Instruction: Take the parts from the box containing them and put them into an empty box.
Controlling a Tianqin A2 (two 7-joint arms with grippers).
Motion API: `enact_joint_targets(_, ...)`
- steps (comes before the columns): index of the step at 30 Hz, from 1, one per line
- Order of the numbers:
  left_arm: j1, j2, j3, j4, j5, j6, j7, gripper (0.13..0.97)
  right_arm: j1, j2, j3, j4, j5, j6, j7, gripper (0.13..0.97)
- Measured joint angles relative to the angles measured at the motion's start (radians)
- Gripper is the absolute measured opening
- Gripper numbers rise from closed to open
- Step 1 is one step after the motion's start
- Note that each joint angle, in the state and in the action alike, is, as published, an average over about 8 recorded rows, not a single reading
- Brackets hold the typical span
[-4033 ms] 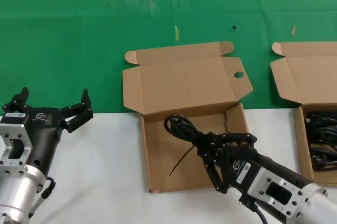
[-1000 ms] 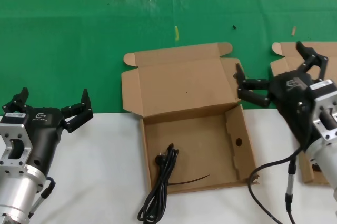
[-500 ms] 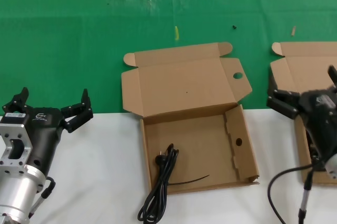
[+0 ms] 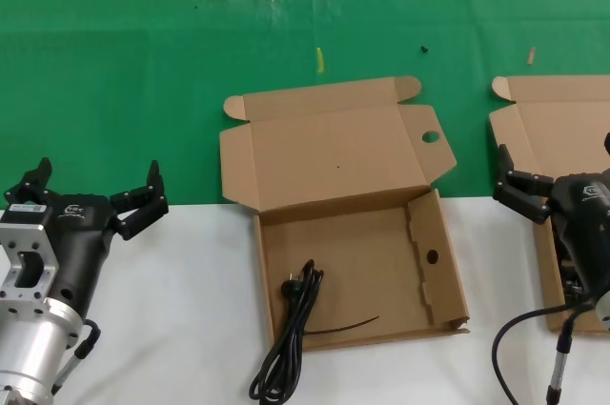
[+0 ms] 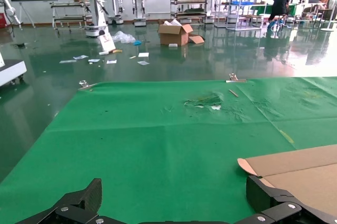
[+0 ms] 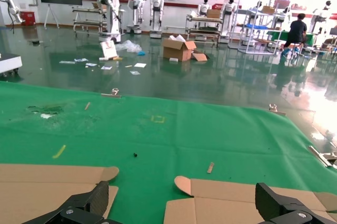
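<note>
White table (image 4: pixel 172 291): black looped cord (image 4: pixel 289 338) overhangs box (image 4: pixel 357 272); both jaws spread

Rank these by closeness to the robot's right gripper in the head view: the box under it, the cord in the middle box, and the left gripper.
1. Box with cords, directly beneath the right gripper.
2. Black cord, hanging over the middle box's front edge.
3. Left gripper, far left.

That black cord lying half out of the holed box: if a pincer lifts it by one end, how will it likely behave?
Probably floppy: the cord lies in a long slack loop, draped over the front wall of the holed box onto the table. It looks thin, so likely light. Its loose stray strand may snag on the box edge. The right pincer hangs open over the other box.
</note>
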Motion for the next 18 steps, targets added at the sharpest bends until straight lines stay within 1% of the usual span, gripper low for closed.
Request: enact_joint_targets(18,0.0,0.0,0.0,0.0,0.0,0.0,0.0,0.966,0.0,0.0,0.0,0.0,0.0,0.0,0.0,0.966)
